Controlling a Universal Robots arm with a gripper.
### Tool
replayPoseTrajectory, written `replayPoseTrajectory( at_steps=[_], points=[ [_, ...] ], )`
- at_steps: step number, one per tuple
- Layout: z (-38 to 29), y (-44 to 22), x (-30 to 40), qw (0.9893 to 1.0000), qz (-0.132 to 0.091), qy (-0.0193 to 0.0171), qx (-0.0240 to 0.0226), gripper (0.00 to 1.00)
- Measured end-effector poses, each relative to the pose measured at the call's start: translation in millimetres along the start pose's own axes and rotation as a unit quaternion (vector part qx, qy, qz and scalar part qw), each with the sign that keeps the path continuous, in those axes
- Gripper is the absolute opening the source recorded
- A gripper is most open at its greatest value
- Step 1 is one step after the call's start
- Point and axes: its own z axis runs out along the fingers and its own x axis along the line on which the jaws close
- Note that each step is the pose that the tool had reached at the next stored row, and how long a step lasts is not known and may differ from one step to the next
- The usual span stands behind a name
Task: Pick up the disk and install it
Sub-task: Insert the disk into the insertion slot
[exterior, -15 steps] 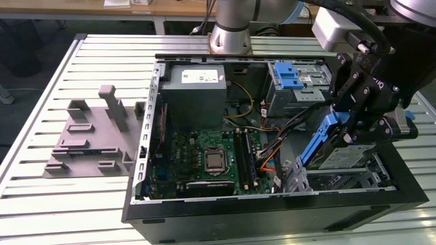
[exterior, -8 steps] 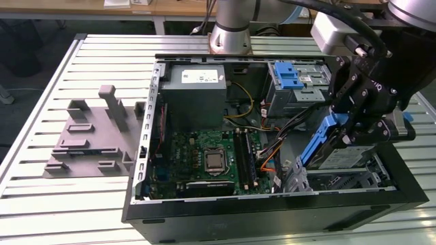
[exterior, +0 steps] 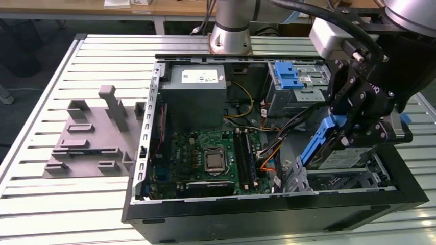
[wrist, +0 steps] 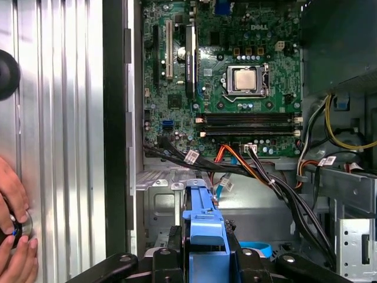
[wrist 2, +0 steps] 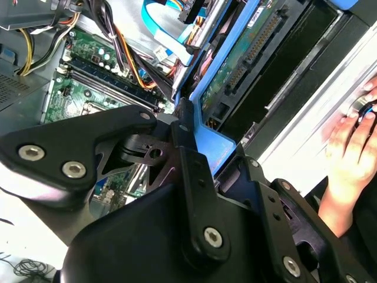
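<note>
Slatted table, open case, disk in claw

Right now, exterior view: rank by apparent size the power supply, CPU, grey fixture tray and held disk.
1. grey fixture tray
2. power supply
3. disk, partly hidden, so its place is less sure
4. CPU

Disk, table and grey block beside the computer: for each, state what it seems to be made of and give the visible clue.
Disk, held in the gripper: bare silvery metal body with a dull gleam; its frame is probably plastic, a uniform bright blue.
Table: likely aluminium, pale ribbed slats with a soft sheen.
Grey block: matte, even grey, perhaps plastic or foam; unclear.
</note>
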Motion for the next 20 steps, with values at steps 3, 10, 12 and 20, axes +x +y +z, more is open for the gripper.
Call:
replayPoseTrajectory(
  at_steps=[3,10,12,20],
  points=[
    [1.3,0.0,0.0,1.0000,0.000,0.0000,0.0000,0.36],
    [4.0,0.0,0.0,1.0000,0.000,0.0000,0.0000,0.36],
    [4.8,0.0,0.0,1.0000,0.000,0.0000,0.0000,0.36],
    [8.2,0.0,-0.1,1.0000,0.000,0.0000,0.0000,0.36]
  ],
)
